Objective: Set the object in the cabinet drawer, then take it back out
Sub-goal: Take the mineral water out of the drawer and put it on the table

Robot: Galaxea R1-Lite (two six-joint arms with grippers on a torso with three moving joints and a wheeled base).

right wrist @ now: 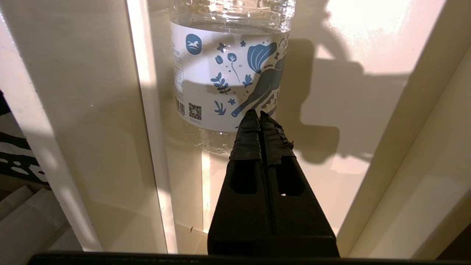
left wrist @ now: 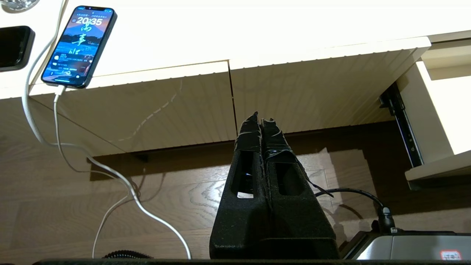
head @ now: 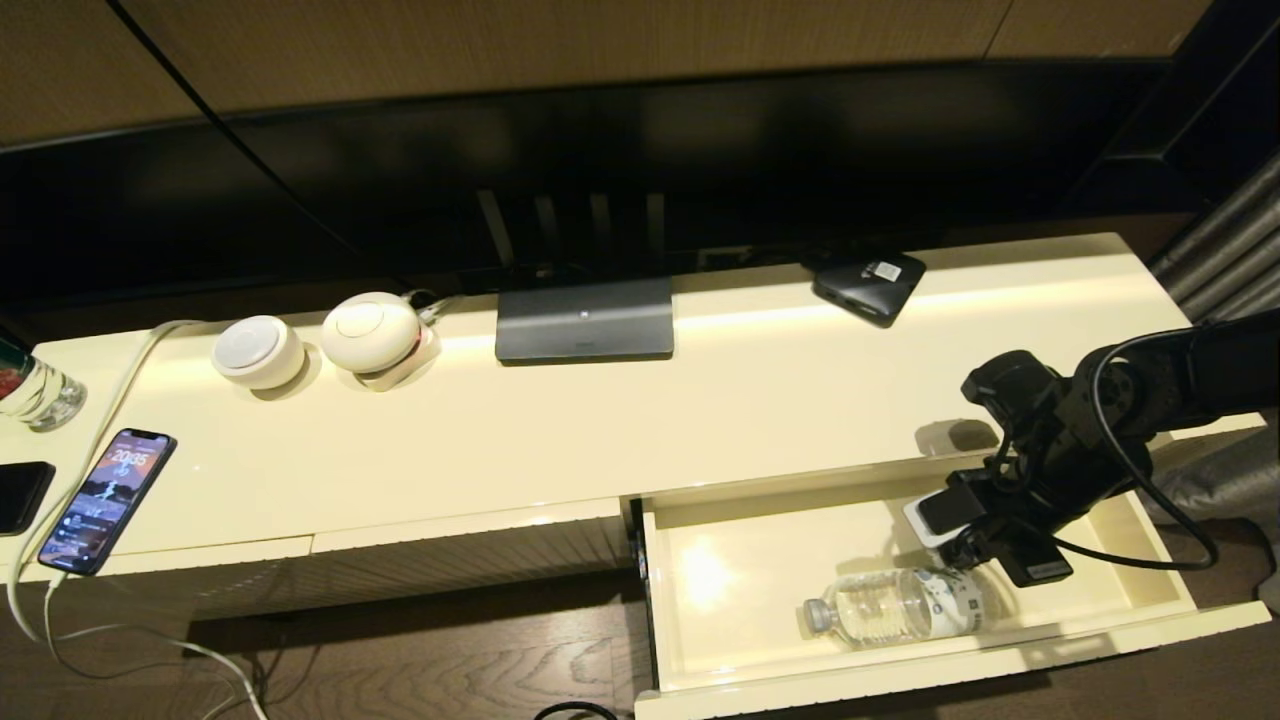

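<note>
Trouble is most likely at the pickup: the bottle (head: 905,604) lies on its side in the open drawer (head: 1150,590), near the front wall, and could roll. The right tool (right wrist: 260,115) hovers over its label end with fingers pressed together, holding nothing, so it must open first. The left tool (left wrist: 261,119), also closed, hangs parked below the counter (head: 600,440).

The right arm (head: 1150,400) is matte black with rounded joint housings, a thin black cable looping loosely along it, and a white block and a small boxy black camera near the wrist. Each gripper, left gripper (left wrist: 262,121) and right gripper (right wrist: 260,114), has two long black grainy fingers with rectangular cut-outs, their tips wrapped in wrinkled black tape.
</note>
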